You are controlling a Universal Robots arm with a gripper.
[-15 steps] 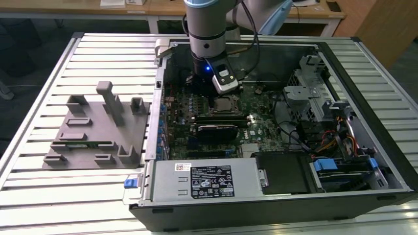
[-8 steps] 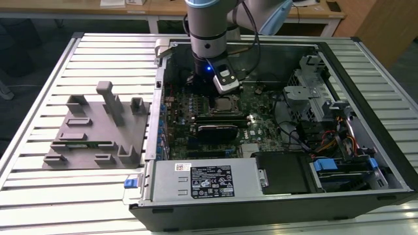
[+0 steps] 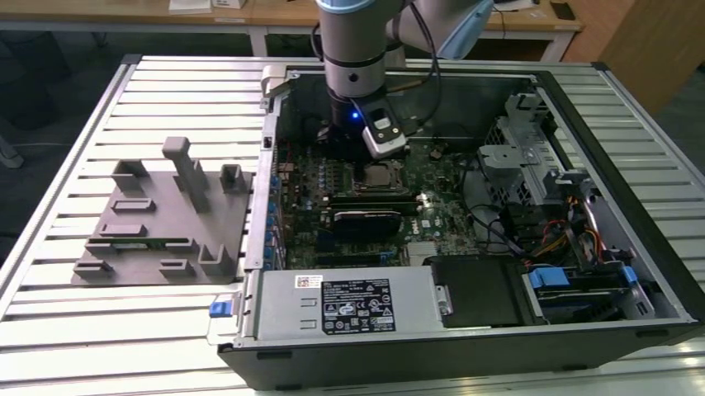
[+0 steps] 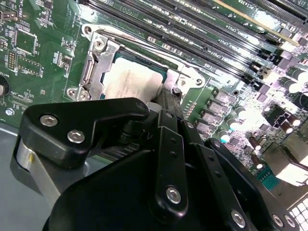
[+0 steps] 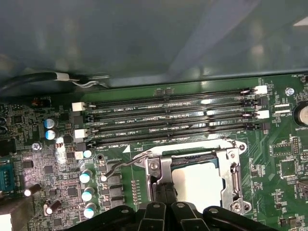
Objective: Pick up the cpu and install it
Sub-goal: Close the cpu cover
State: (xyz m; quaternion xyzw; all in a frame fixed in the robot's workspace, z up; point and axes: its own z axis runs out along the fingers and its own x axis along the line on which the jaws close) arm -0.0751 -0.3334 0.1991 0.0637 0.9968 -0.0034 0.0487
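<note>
Inside metal socket frame [image 5: 234, 179] — flat square silver-lidded cpu [image 5: 199, 186]; black claw [image 5: 165, 188] closed beside its edge.

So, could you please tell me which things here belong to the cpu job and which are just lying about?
Job:
cpu, lying in the socket frame
hand, close beside the cpu

Lying about:
grey tray
memory slots
power supply

place: robotics lab | evidence: robot arm [image 3: 355, 49], slatted metal bench [image 3: 66, 330], opened computer case [image 3: 441, 355], wooden desks [image 3: 276, 15] behind
</note>
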